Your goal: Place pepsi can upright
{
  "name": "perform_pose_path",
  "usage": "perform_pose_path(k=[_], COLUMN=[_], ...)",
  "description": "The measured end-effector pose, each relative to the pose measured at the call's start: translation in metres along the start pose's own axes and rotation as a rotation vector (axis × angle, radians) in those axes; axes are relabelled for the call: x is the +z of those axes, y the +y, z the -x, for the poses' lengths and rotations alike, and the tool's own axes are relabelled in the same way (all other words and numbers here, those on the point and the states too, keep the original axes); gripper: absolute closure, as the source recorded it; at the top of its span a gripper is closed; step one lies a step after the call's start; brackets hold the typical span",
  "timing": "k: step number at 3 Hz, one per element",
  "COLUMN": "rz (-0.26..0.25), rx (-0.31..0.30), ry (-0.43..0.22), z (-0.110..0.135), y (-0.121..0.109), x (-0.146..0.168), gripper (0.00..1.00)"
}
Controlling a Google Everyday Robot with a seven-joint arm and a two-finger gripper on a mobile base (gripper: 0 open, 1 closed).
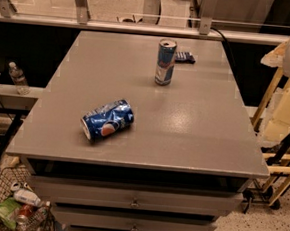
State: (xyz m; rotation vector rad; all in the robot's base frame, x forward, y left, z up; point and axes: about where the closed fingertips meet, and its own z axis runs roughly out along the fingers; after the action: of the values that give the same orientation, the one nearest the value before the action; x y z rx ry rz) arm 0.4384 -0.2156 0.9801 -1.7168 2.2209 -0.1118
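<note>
The pepsi can (108,119) is dark blue and dented, with a red, white and blue round logo. It lies on its side on the grey table top (194,126), at the front left, with its silver end toward the front-left edge. My open gripper is at the right edge of the camera view, away from the can, so nothing is holding or touching the can.
A taller, slim blue-and-silver can (165,62) stands upright at the back middle, with a small dark object (185,56) just behind it. A water bottle (18,78) stands on a low shelf at left. A wire basket (7,207) of litter sits on the floor. Wooden frames (277,123) stand at right.
</note>
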Motion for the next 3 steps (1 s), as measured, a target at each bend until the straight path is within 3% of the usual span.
perform_pose_path(k=[1, 2, 3], rz=[0.000, 0.025, 0.062], rx=[0.000, -0.099, -0.261], ry=[0.000, -0.011, -0.041], z=[0.000, 0.026, 0.073], y=[0.000, 0.003, 0.011], x=[0.000, 0.001, 0.005], gripper=[0.00, 0.00, 0.00])
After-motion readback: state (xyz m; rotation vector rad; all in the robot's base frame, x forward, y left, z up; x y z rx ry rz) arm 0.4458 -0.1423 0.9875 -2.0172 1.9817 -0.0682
